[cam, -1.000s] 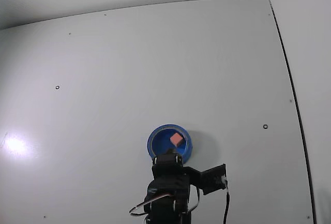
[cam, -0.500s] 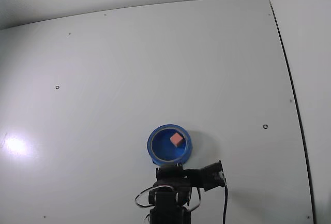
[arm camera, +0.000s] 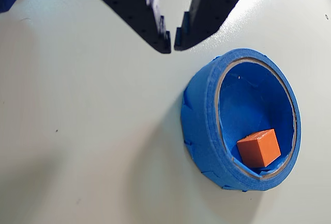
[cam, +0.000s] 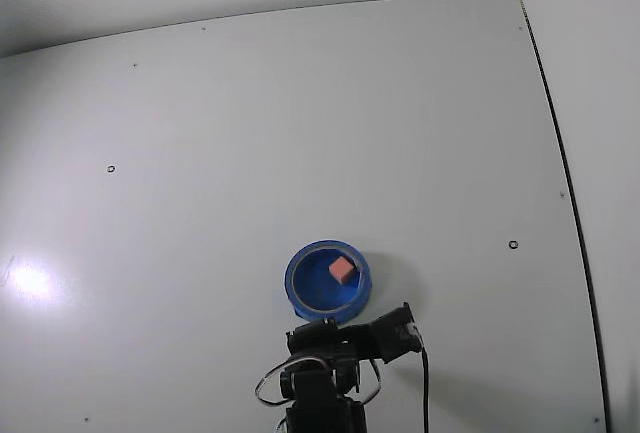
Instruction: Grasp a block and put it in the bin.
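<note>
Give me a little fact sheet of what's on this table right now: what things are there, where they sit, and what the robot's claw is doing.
Surface: plain white table
Container: round shallow blue bin, lighter rim, resting on the table
Block: small orange-red cube, lying inside the bin near its rim, tilted against the inner wall
End effector: black two-finger end effector, fingertips almost touching, holding nothing, beside the bin and apart from it
Task state: the cube is already in the bin

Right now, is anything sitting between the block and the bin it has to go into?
Nothing: the block already lies inside the bin, against its wall. The pincer is outside the rim, nearly closed and empty.
</note>
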Motion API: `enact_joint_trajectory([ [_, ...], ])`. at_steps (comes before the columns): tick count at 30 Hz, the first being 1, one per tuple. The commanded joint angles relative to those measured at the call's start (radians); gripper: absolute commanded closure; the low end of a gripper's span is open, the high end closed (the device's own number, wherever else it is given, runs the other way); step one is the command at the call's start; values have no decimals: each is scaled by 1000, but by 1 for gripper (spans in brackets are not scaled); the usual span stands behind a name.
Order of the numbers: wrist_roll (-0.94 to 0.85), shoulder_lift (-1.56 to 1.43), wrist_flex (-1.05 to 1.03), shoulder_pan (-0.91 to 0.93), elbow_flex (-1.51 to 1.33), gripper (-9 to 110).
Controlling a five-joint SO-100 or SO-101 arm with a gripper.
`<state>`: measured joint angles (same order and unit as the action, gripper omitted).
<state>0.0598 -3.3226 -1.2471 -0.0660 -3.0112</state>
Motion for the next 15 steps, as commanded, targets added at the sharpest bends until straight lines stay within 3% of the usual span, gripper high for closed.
enact_joint_trajectory([
  [1,-6,0,-2,-8,18,101],
  [15,8,0,-2,0,14,101],
])
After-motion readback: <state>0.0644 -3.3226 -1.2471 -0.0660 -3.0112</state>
